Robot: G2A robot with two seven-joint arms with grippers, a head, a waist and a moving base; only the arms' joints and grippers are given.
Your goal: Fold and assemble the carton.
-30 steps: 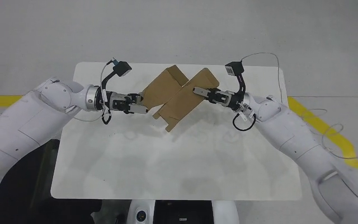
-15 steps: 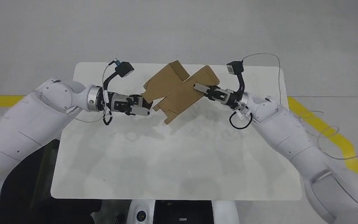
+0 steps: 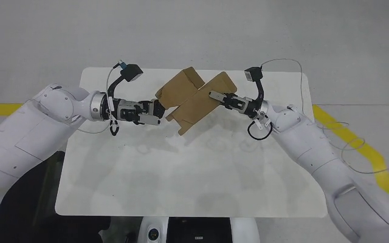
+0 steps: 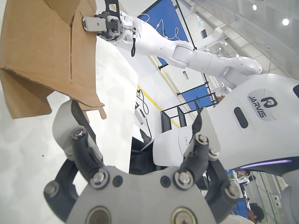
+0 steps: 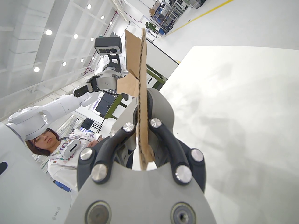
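Carton (image 3: 194, 100) is clamped edge-on in the closed right hand (image 3: 213, 96), held over the desk (image 3: 182, 176). The left hand (image 3: 159, 109) is spread wide at a corner flap (image 4: 91, 104), nothing gripped. That flap should be pinched squarely before any folding.

One carton (image 3: 200, 106); one table (image 3: 182, 176); two claws: left claw (image 3: 160, 109), right claw (image 3: 214, 96).

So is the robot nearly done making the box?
Not nearly. Done: the carton is lifted off the table. In hand: the right gripper pinches one panel; the left gripper is open by a flap. Left: squaring it up and folding the loose flaps.
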